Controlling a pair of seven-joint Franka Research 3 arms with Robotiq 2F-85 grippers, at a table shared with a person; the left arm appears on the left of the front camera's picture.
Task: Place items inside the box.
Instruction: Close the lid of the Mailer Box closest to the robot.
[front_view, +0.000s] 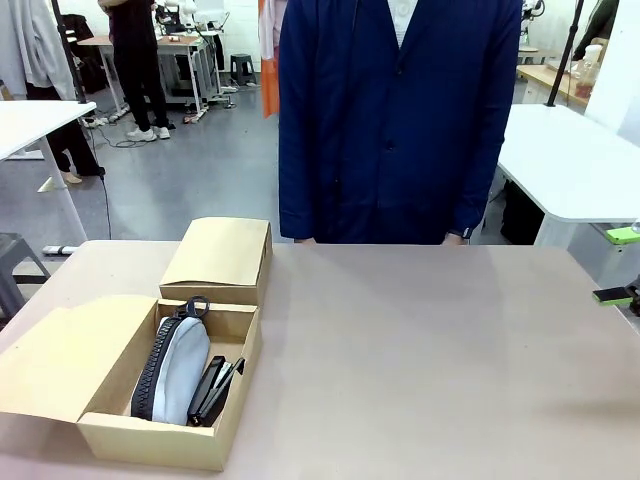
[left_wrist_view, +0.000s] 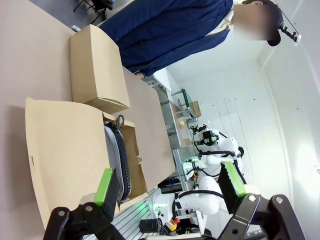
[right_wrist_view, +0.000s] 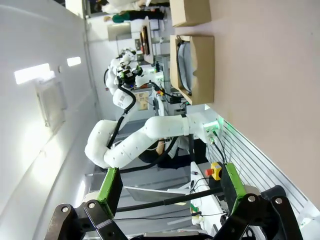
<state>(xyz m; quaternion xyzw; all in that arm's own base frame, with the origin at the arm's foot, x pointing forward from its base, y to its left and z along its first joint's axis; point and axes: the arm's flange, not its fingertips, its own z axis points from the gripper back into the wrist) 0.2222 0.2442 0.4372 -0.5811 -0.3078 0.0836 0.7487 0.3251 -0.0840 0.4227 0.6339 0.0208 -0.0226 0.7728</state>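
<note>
The box (front_view: 95, 425) stands open at the table's near left, its wide lid flap (front_view: 55, 365) folded out to the left. Inside lie a grey zip pouch (front_view: 185, 365) with a dark zipped edge along its left side, a black stapler (front_view: 208, 392) and a slim marker pen (front_view: 230, 374). In the left wrist view my left gripper (left_wrist_view: 167, 185) is open and holds nothing, off to the flap side of the box (left_wrist_view: 65, 145), with the pouch (left_wrist_view: 114, 155) in sight. My right gripper (right_wrist_view: 171, 185) is open with nothing in it, far from the box (right_wrist_view: 202, 65). Its green pads (front_view: 610, 296) show at the front view's right edge.
A smaller closed cardboard box (front_view: 218, 258) sits just behind the open one. A person in a navy coat (front_view: 395, 120) stands at the far edge of the table. The table's middle and right (front_view: 430, 360) are bare. White tables stand beyond on both sides.
</note>
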